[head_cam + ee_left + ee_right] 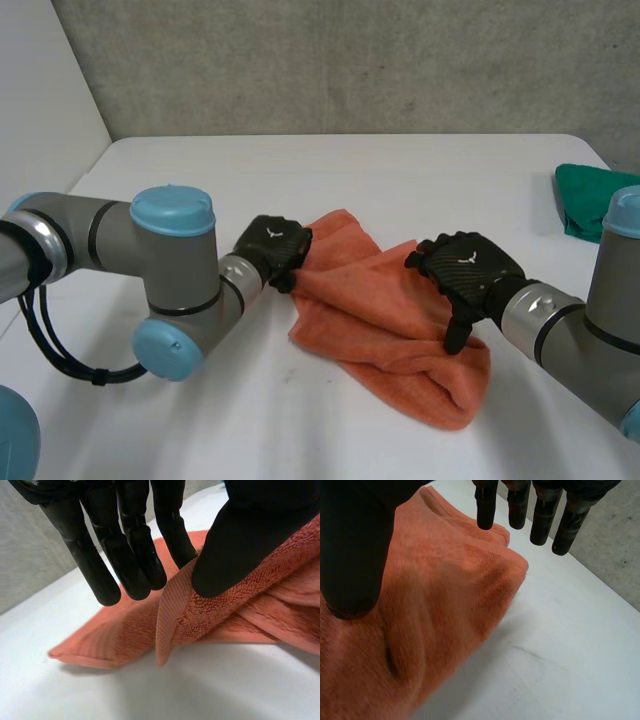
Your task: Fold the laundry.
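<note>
- towel [380, 315] roughly doubled, rumpled; fold looks unfinished;
- left hand [272, 248] pinches its left edge;
- right hand [470, 272] spread, thumb hovering above towel;
- green cloth [585, 200] already folded

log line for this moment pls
left robot hand: pinching orange towel edge | right robot hand: open, above towel | green cloth: far right, folded | fold: unfinished

We read no words or numbers; a small white emblem [273, 233] marks the back of the left hand [266, 252] and the right hand [480, 280].
</note>
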Robot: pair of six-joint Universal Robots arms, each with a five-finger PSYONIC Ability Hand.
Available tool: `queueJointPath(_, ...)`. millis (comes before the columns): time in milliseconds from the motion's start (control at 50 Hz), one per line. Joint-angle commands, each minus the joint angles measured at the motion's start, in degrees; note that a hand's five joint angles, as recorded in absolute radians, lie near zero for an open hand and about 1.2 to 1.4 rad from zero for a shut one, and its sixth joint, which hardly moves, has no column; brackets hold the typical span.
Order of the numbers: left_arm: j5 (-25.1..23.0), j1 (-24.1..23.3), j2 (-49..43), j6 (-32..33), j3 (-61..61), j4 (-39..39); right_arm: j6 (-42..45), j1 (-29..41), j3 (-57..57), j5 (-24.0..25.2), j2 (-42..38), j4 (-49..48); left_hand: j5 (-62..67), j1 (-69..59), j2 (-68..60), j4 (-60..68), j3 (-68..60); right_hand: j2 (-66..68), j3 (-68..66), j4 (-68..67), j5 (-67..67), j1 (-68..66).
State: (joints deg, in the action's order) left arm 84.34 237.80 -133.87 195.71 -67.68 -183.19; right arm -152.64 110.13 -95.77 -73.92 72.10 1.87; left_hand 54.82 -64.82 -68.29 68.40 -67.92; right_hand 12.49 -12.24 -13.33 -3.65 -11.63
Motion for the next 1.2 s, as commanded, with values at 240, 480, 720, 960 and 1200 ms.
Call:
queueJointPath(240, 2.58, -2.69, 22.24, -0.94, 0.45, -0.15, -8.63, -7.21, 5.77, -0.44, 0.84, 1.55, 15.18, -15.18, -11.71, 11.6, -12.08, -2.49, 2.24, 3.33, 3.65, 1.63)
queueJointPath(480, 2.32, -2.25, 37.28, -2.17, -0.6, -1.38, -15.58, -9.06, 10.52, 11.77, -0.65, 15.35, 15.18, -15.18, -11.71, 11.6, -12.08, -2.49, 2.24, 3.33, 3.65, 1.63)
queueJointPath(720, 2.49, -0.23, 41.15, -2.17, -1.92, -1.21, -19.54, -2.91, 8.32, 20.13, -4.08, 17.38, 15.18, -15.18, -11.71, 11.6, -12.08, -2.49, 2.24, 3.33, 3.65, 1.63)
queueJointPath(960, 1.7, 0.12, 46.68, -1.91, -6.14, -0.68, -24.28, 0.43, 19.03, 3.6, -6.45, 4.36, 15.18, -15.18, -11.71, 11.6, -12.08, -2.49, 2.24, 3.33, 3.65, 1.63)
queueJointPath(1200, 1.62, 0.47, 54.24, -1.64, -14.23, -0.15, -19.46, 3.94, 44.79, 15.12, -25.24, 16.93, 15.18, -15.18, -11.71, 11.6, -12.08, -2.49, 2.24, 3.33, 3.65, 1.63)
